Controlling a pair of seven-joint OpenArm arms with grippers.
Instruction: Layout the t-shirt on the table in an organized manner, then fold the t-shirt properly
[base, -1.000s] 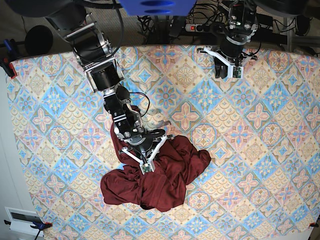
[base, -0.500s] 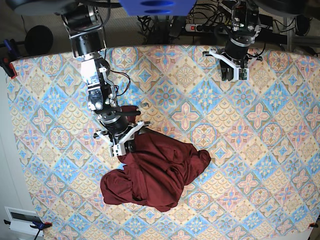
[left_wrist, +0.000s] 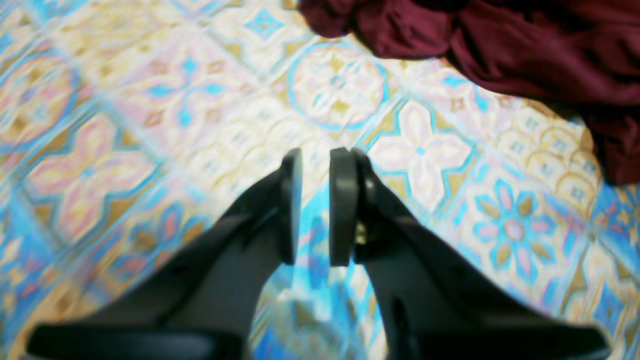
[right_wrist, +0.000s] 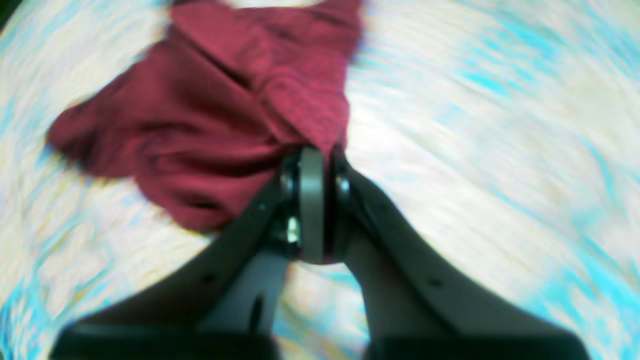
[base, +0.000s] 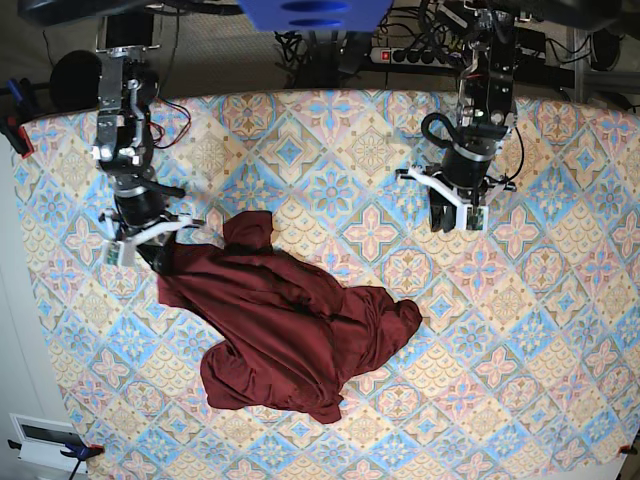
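Diagonally, the t-shirt (base: 300, 340) was stretched across the table (base: 560, 330) from the clamped right pincer (base: 140, 248); the left pincer (base: 455, 215) hung slightly parted, empty, farther off

Heavily smeared in the right wrist view: worktop (right_wrist: 475, 125) pattern unreadable, t-shirt (right_wrist: 210, 115) folds soft-edged. Pinched cloth edge hidden between the right gripper (right_wrist: 312, 160) fingers. Cut off by the top and right edges in the left wrist view: most of the t-shirt (left_wrist: 525, 45). Blurred at left there: worktop (left_wrist: 100, 125) tiles. Hidden in the base view: sleeves and collar, lost in the crumpled heap (base: 300, 340).
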